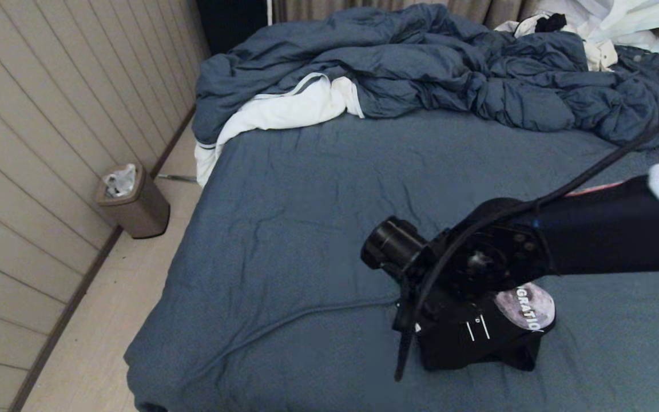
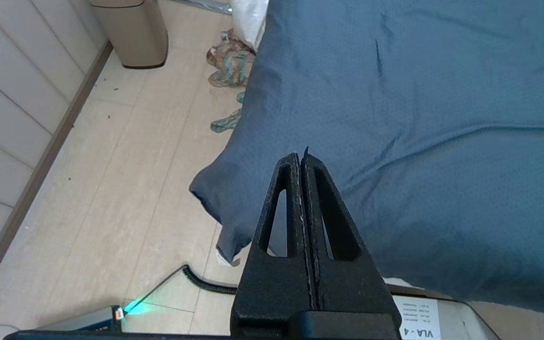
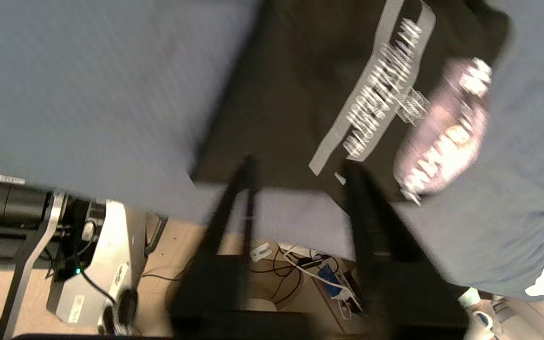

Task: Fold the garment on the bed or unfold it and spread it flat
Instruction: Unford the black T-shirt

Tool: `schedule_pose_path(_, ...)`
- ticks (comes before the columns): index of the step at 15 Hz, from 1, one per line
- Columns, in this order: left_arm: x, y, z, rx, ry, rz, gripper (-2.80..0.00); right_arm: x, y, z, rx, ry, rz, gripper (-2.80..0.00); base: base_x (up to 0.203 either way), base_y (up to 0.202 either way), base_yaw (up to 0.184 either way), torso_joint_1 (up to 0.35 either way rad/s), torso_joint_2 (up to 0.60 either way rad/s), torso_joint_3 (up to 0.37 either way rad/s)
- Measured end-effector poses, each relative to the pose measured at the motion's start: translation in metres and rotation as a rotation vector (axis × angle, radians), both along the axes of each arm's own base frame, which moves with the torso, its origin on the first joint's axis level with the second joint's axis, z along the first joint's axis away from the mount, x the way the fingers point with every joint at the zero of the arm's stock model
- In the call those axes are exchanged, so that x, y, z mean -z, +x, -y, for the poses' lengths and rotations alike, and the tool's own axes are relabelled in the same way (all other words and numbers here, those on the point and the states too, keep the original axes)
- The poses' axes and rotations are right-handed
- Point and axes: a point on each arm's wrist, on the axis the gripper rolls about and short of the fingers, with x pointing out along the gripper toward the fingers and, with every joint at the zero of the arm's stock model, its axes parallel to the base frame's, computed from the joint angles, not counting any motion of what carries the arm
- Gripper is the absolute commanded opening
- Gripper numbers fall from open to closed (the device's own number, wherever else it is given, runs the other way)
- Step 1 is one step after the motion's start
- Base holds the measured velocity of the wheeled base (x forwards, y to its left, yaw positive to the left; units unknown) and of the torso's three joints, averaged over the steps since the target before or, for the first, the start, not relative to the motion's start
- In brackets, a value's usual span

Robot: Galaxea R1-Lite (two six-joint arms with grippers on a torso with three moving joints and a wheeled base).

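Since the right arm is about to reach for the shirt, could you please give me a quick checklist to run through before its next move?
1. Garment lies on the bed: ok; it sits in a folded bundle, moon print showing.
2. Right claw open, holding nothing: ok; its fingers stand apart over the shirt's near edge.
3. Right claw touching the fabric: cannot tell; the wrist view is smeared.
4. Left claw out of the way: ok; shut, parked off the bed's corner.
5. Sheet around the garment free of other items: ok; duvet and white cloth lie at the far end.
6. Arm cable clear of the shirt: not ok; it hangs across the bundle's left edge.
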Motion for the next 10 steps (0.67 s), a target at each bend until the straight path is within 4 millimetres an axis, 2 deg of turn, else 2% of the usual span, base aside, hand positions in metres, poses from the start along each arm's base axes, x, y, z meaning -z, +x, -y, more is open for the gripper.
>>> schedule_pose_path(4, 0.000, 0.000, 0.000, 0.000, 0.000, 0.000, -2.80, 0.028, 0.023, -0.020, 0.006, -0.045, -0.018, 0.00, 0.000, 0.000, 0.000, 0.000, 0.00, 0.000)
schedule_pose_path(10, 0.000, 0.000, 0.000, 0.000, 0.000, -0.001, -2.80, 0.052, 0.051, -0.020, 0.055, -0.105, -0.023, 0.00, 0.000, 0.000, 0.000, 0.000, 0.00, 0.000)
